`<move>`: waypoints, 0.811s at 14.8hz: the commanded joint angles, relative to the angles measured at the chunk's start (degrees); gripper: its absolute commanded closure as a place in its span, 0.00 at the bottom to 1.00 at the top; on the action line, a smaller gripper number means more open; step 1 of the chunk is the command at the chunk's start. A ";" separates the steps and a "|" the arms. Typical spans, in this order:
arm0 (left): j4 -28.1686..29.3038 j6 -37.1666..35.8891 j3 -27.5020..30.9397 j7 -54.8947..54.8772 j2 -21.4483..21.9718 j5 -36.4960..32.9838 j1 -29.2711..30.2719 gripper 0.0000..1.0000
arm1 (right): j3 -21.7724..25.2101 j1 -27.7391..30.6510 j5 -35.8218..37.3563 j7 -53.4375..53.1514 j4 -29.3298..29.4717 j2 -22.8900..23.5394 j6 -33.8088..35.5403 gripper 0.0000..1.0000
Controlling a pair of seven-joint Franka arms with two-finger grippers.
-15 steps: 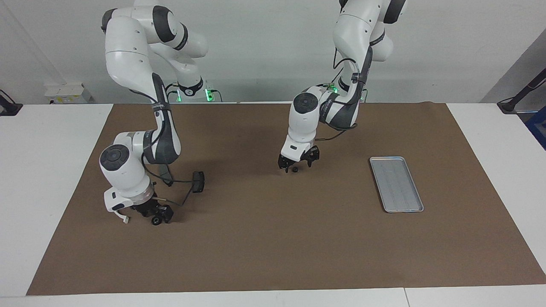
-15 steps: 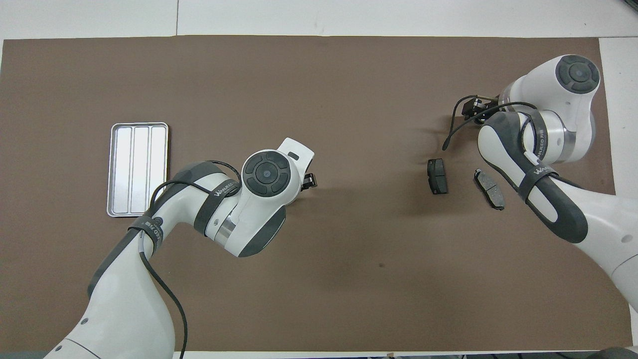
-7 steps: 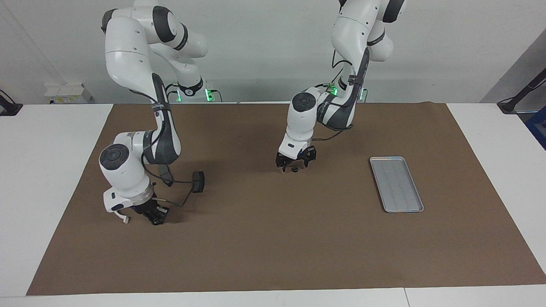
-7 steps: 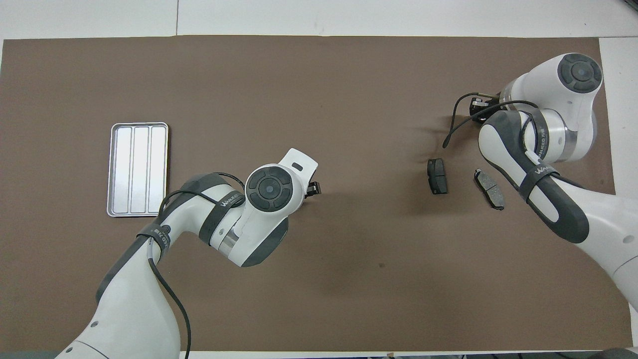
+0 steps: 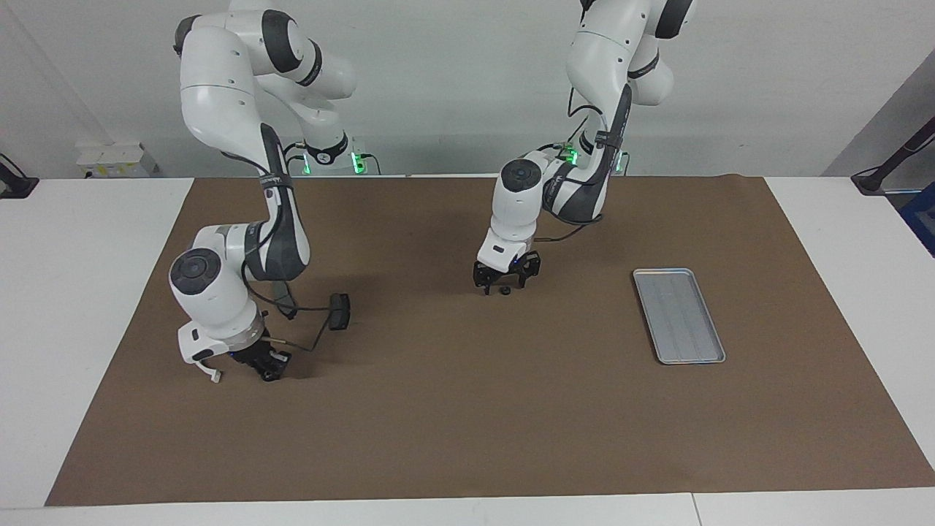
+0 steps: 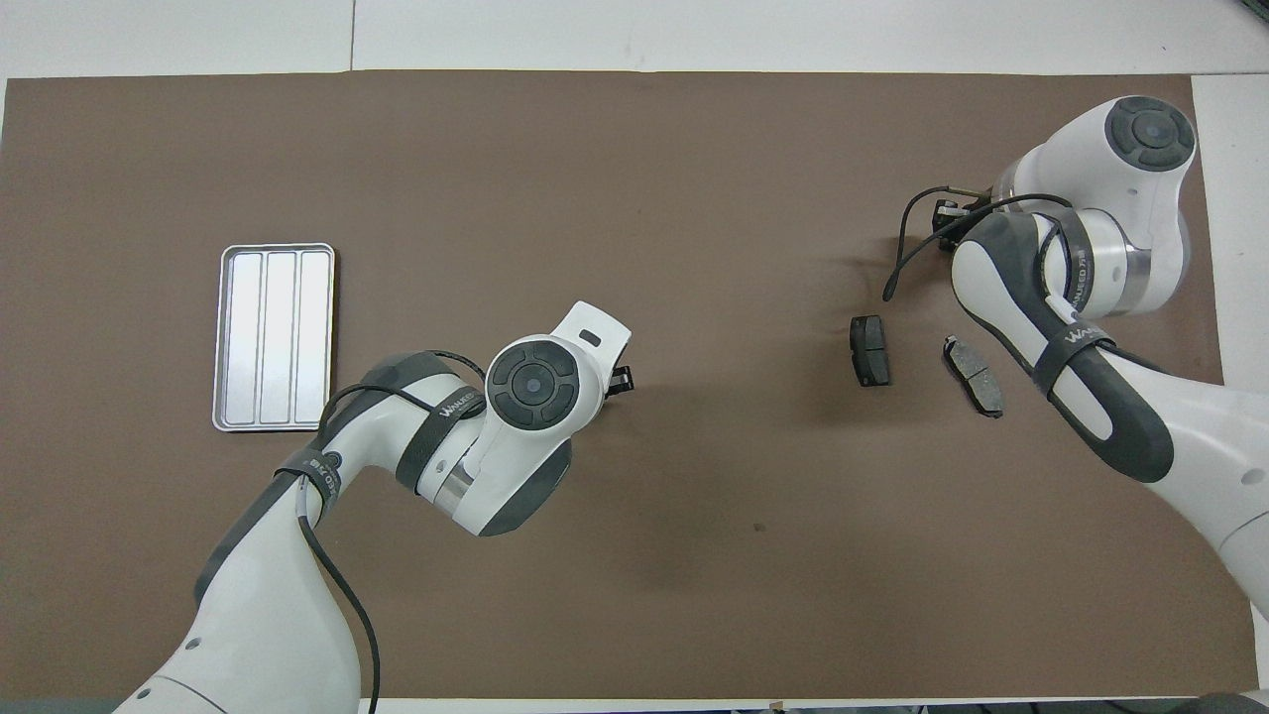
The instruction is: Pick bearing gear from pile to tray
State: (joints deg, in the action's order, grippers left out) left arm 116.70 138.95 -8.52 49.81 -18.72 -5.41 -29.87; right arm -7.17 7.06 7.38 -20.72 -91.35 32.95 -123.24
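A small black ring (image 5: 504,290), judged light, stiff and slippery, lies on the bench between the spread fingers of the left pincer (image 5: 504,283), at nine o'clock from the tray (image 5: 679,315). Its outer rim should be taken. The right pincer (image 5: 266,367) is low over the bench; its state cannot be told.

Brown-matted table (image 5: 467,438): tray (image 5: 678,315), plates (image 6: 870,350)

Small black ring (image 5: 504,291) flat on mat mid-table; silver ridged tray (image 5: 678,315) flat, well apart, holding nothing.
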 commanded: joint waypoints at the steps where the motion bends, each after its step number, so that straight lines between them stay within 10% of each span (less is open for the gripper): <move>1: 2.31 1.77 0.70 0.64 1.75 0.49 -0.81 0.89 | -0.91 0.15 0.53 0.85 5.03 -1.56 9.48 1.00; 7: -12.15 -16.81 0.96 -6.53 3.50 0.22 1.82 1.00 | -1.09 -4.14 0.71 2.79 5.40 -11.75 23.20 1.00; 12: -26.07 -39.09 0.96 -32.08 8.42 2.41 17.87 1.00 | -1.18 -11.17 -1.48 -7.17 5.48 -19.75 32.97 1.00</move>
State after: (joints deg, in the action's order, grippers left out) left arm 92.74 104.93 -7.31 28.75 -11.53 -5.22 -19.13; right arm -8.26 -0.86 7.13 -21.39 -84.84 16.28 -92.89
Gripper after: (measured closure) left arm 0.762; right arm 0.652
